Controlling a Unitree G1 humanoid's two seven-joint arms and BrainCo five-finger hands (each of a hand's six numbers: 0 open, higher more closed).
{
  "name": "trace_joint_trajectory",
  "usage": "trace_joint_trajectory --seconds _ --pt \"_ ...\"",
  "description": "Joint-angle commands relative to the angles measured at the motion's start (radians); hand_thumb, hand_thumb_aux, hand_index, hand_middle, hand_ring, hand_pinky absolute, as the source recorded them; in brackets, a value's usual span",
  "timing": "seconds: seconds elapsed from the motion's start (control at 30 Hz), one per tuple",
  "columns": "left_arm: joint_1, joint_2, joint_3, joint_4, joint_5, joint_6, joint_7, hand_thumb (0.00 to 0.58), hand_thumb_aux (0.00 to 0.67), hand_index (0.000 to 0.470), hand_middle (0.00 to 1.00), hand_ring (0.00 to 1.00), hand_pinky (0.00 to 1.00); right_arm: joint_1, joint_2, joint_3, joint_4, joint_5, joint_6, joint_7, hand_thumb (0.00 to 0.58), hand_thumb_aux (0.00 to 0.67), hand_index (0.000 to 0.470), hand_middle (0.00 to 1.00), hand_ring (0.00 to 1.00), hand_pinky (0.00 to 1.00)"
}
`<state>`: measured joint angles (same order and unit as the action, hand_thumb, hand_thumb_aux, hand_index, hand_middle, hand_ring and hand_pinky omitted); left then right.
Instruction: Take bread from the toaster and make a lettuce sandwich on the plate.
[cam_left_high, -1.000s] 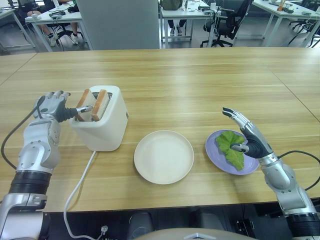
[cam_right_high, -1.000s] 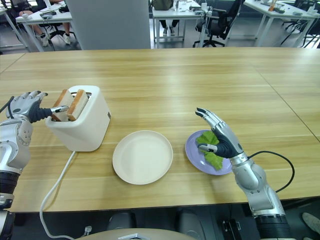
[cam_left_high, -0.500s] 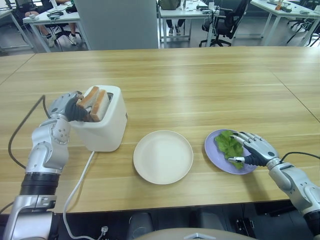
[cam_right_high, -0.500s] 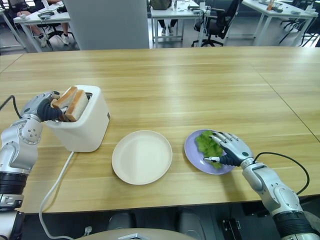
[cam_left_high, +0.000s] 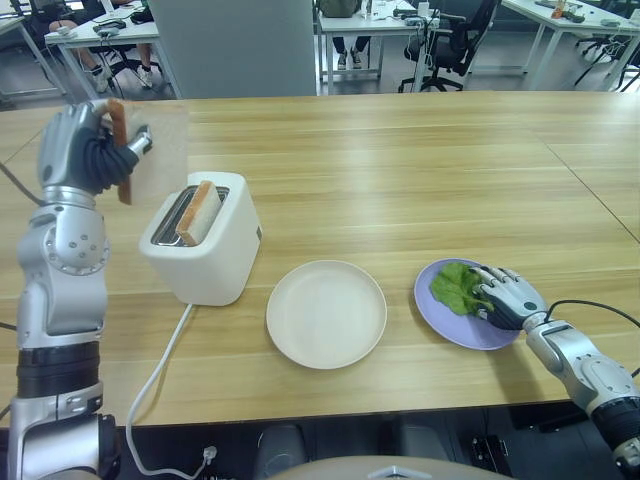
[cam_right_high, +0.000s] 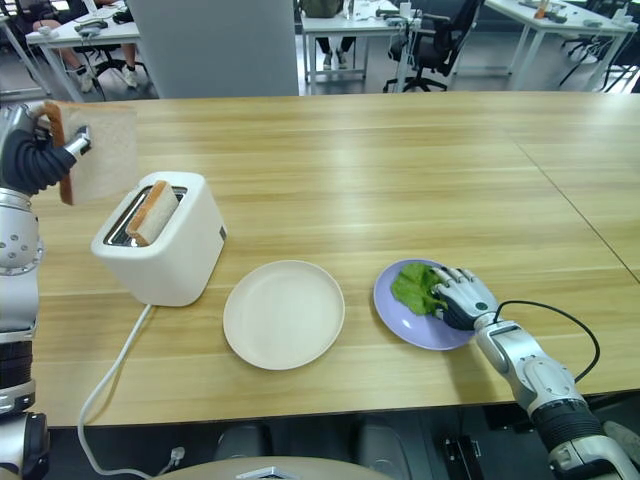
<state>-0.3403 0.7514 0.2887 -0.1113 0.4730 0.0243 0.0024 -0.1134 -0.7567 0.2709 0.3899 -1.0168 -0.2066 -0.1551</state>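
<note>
My left hand (cam_left_high: 85, 150) is raised above and left of the white toaster (cam_left_high: 205, 255), shut on a slice of bread (cam_left_high: 155, 150) that hangs clear of the slots. A second slice (cam_left_high: 200, 211) still stands in the toaster's right slot. The empty cream plate (cam_left_high: 326, 313) lies in the middle near the front edge. To its right, a purple plate (cam_left_high: 465, 330) carries a lettuce leaf (cam_left_high: 452, 287). My right hand (cam_left_high: 505, 297) rests low on that plate, its fingers curled onto the leaf's right edge.
The toaster's white cord (cam_left_high: 160, 370) trails off the table's front edge at the left. A wide stretch of bare wooden table lies behind the plates. A grey partition (cam_left_high: 235, 45) and office desks and chairs stand beyond the far edge.
My left hand has pulled one slice up out of the toaster and lifted it up and to the left. My right hand has settled lower on the lettuce and curled its fingers.
</note>
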Motion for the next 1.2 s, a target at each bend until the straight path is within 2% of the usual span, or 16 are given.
trace_joint_trajectory --seconds 0.03,0.17,0.3,0.43,0.57,0.83,1.07,1.1,1.13,1.17,1.2 --pt "0.021 -0.01 0.035 -0.11 -0.021 -0.029 0.009 0.58 0.67 0.46 1.0 1.0 1.0 -0.005 -0.008 0.02 0.013 0.005 0.002 -0.024 0.58 0.67 0.46 0.0 0.0 0.0" --pt "0.028 -0.047 0.015 -0.237 -0.1 -0.041 -0.049 0.58 0.67 0.46 1.0 1.0 1.0 0.003 -0.011 -0.006 -0.048 0.039 -0.012 -0.068 0.58 0.67 0.46 0.0 0.0 0.0" --pt "0.069 -0.118 -0.095 -0.328 -0.25 0.014 -0.2 0.58 0.67 0.46 1.0 1.0 1.0 0.014 -0.01 -0.042 -0.142 0.073 -0.039 -0.137 0.58 0.67 0.46 0.0 0.0 0.0" --pt "0.128 -0.191 -0.225 -0.329 -0.353 0.09 -0.331 0.58 0.67 0.46 1.0 1.0 1.0 0.028 -0.009 -0.076 -0.232 0.098 -0.069 -0.191 0.58 0.67 0.46 0.0 0.0 0.0" --pt "0.188 -0.231 -0.365 -0.263 -0.344 0.125 -0.41 0.58 0.67 0.46 1.0 1.0 1.0 0.047 -0.001 -0.111 -0.333 0.125 -0.087 -0.204 0.58 0.67 0.46 0.0 0.0 0.0" --pt "0.246 -0.354 -0.559 -0.057 -0.226 0.184 -0.367 0.58 0.67 0.46 1.0 1.0 1.0 0.058 0.047 -0.131 -0.479 0.17 -0.121 -0.169 0.58 0.67 0.46 0.0 0.0 0.0" --pt "0.268 -0.386 -0.633 0.099 -0.07 0.188 -0.25 0.58 0.67 0.46 1.0 1.0 1.0 0.02 0.151 -0.045 -0.522 0.183 -0.157 -0.074 0.58 0.67 0.46 0.0 0.0 0.0" --pt "0.267 -0.376 -0.643 0.109 -0.033 0.189 -0.229 0.57 0.583 0.4 1.0 1.0 1.0 0.012 0.168 -0.029 -0.517 0.181 -0.161 -0.063 0.58 0.67 0.46 0.0 0.0 0.0" --pt "0.265 -0.363 -0.653 0.115 0.007 0.191 -0.21 0.464 0.37 0.254 1.0 1.0 1.0 0.005 0.185 -0.014 -0.511 0.182 -0.166 -0.051 0.58 0.67 0.46 0.0 0.0 0.0" --pt "0.261 -0.347 -0.664 0.117 0.052 0.195 -0.19 0.271 0.181 0.124 0.98 0.98 0.98 -0.001 0.203 0.003 -0.508 0.182 -0.169 -0.039 0.58 0.67 0.46 0.0 0.0 0.0" --pt "0.259 -0.331 -0.668 0.114 0.09 0.199 -0.174 0.031 0.018 0.013 0.9 0.9 0.9 -0.008 0.219 0.019 -0.506 0.18 -0.172 -0.026 0.58 0.67 0.46 0.0 0.0 0.0"
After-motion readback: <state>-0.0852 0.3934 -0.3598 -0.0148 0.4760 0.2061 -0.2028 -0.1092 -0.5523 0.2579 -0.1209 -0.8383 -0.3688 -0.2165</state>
